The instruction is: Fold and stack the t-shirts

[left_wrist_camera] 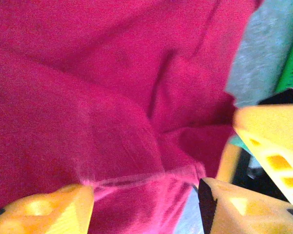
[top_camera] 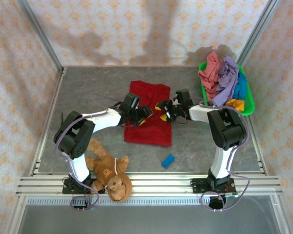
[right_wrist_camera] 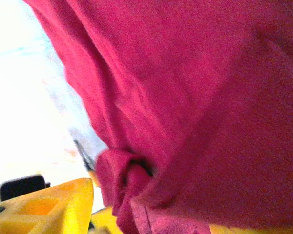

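Table, 7 o'clock: one brown plush teddy bear (top_camera: 110, 173), lying flat. Centre: one dark red t-shirt (top_camera: 149, 131), soft knit, roughly rectangular, creased. Left gripper (top_camera: 145, 114) has its jaws apart over the stitched hem. Right gripper (top_camera: 163, 111) is at the shirt's 3 o'clock edge with cloth bunched at its fingers; I can't tell if it is clamped. 5 o'clock: one small blue block (top_camera: 168, 160). 2 o'clock: one green perforated plastic basket (top_camera: 251, 103) heaped with four tees: salmon pink (top_camera: 210, 70), lavender (top_camera: 227, 78), teal blue (top_camera: 241, 87), orange-yellow (top_camera: 236, 103).
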